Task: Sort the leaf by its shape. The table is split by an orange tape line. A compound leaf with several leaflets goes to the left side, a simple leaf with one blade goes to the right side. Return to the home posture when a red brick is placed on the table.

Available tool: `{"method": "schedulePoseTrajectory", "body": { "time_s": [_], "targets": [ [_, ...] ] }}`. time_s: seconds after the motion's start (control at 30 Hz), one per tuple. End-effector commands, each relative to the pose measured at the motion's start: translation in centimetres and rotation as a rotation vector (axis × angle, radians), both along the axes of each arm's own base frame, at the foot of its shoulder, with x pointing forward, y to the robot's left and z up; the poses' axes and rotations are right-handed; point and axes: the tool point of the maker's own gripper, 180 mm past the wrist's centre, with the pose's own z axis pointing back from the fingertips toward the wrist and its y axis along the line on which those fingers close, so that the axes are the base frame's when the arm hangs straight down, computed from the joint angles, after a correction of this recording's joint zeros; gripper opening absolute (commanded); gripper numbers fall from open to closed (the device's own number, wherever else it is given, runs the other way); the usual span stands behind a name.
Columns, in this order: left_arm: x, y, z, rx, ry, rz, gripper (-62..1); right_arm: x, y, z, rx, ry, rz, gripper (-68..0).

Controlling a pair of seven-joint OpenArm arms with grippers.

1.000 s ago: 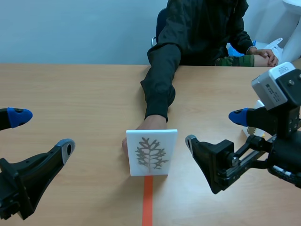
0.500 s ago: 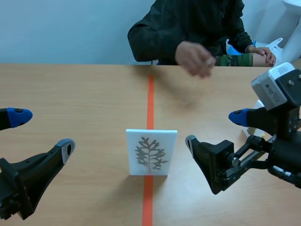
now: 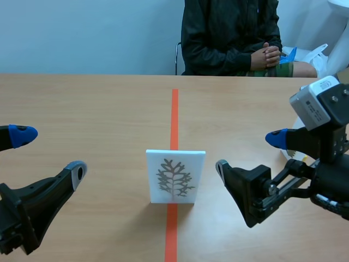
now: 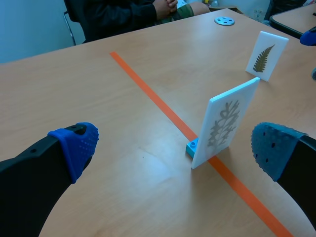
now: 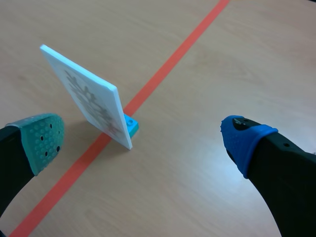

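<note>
Left claw (image 3: 49, 153): near left of the tabletop (image 3: 98, 109), fingers spread wide, holding nothing, well apart from the card.
Right claw (image 3: 248, 152): near right, also spread wide and empty, its closer fingertip just right of the card without touching it.
Leaf card (image 3: 175, 176): a white card standing nearly upright on the orange tape line (image 3: 174, 114), between the two claws. Its pale grey-green print shows a central stem with side branches, apparently several leaflets, though the print is faint.
Card base (image 4: 192, 147): a small blue block at the card's far foot, sitting on the tape.
Tape line: runs from the near edge straight to the far edge, splitting the tabletop into left and right.
Second card (image 4: 266, 55): white, with a green fern-like leaf, standing on the right side, mostly hidden behind the right arm in the scene view.
Grey disc (image 4: 224, 20): small, with holes, lying flat far right.
Person (image 3: 229, 33): seated beyond the far edge in a dark jacket, hands (image 3: 265, 56) clasped, off the tabletop.
</note>
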Motion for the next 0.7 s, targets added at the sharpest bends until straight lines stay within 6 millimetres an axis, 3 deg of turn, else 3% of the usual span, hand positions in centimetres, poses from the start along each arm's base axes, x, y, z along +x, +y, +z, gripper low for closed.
{"method": "schedulePoseTrajectory", "body": {
  "time_s": [0.0, 0.17, 0.67],
  "targets": [
    [0.1, -0.4, 0.8, -0.025, -0.022, -0.005, 1.4, 0.4, -0.4, -0.1, -0.003, -0.006, -0.004, 0.4],
    [0.1, -0.4, 0.8, -0.026, -0.024, -0.004, 1.4, 0.3, -0.8, -2.0, -0.004, 0.038, 0.001, 0.4],
    [0.2, -0.4, 0.9, -0.048, -0.027, 0.020, 1.4, 1.4, 1.3, -6.9, -0.027, 0.006, 0.172, 0.4]
  ]
}}
